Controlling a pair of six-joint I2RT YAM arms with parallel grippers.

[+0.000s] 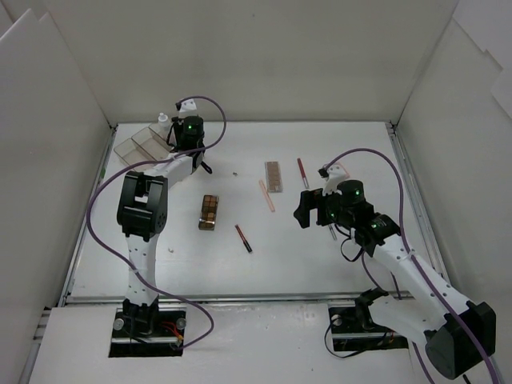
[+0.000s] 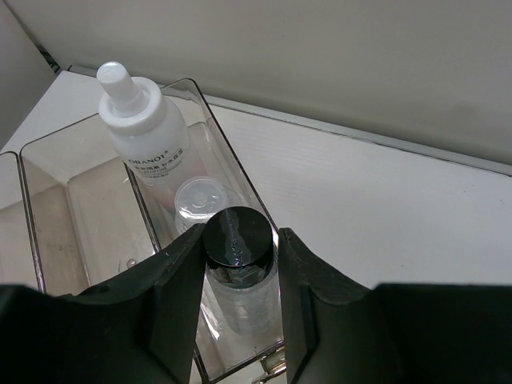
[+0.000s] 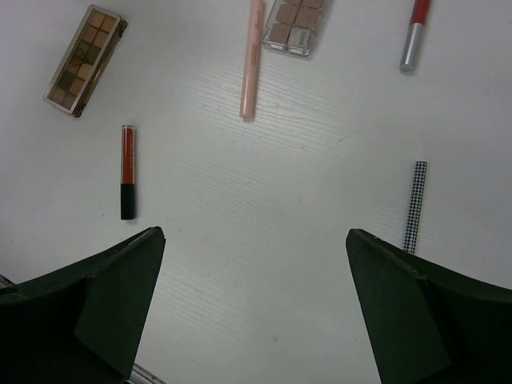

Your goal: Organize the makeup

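Note:
My left gripper (image 2: 240,244) is shut on a small clear bottle with a black cap (image 2: 236,234) and holds it in the right-hand compartment of the clear box (image 2: 48,240). A white bottle (image 2: 142,120) and a clear-capped bottle (image 2: 200,202) stand in that same compartment. In the top view this gripper (image 1: 175,146) is at the box (image 1: 138,145). My right gripper (image 3: 256,240) is open and empty above bare table, also seen from the top (image 1: 307,208). Ahead of it lie two palettes (image 3: 84,60) (image 3: 292,20), a red tube (image 3: 126,170), a pink pencil (image 3: 252,60), a red pencil (image 3: 414,32) and a checkered pencil (image 3: 415,206).
From the top, one palette (image 1: 209,213) and the red tube (image 1: 243,238) lie mid-table. The other palette (image 1: 274,176), pink pencil (image 1: 266,194) and red pencil (image 1: 302,172) lie farther back. A pink pad (image 1: 341,169) sits by my right wrist. White walls surround the table.

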